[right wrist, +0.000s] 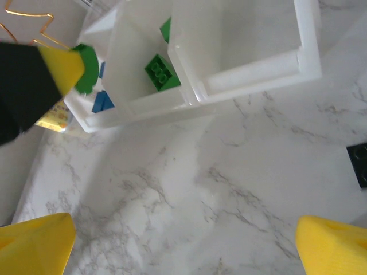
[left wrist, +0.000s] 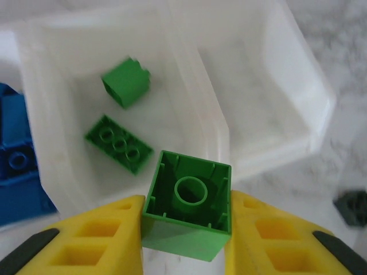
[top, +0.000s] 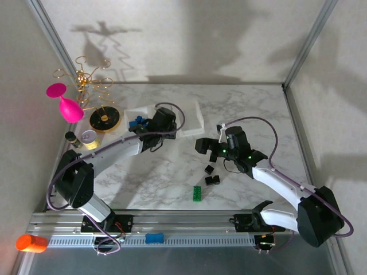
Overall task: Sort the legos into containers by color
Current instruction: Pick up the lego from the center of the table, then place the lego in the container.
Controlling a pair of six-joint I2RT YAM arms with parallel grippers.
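Left wrist: left gripper clamping green brick at tray edge, right wrist: right gripper spread wide, black brick at 3 o'clock.

left gripper: yellow fingers clamp green brick, hollow underside to camera | tray: just beyond green brick | flat green lego + green cube: compartment up-left of green brick | blue legos: next compartment, far left | black brick: right of green brick, on marble outside tray
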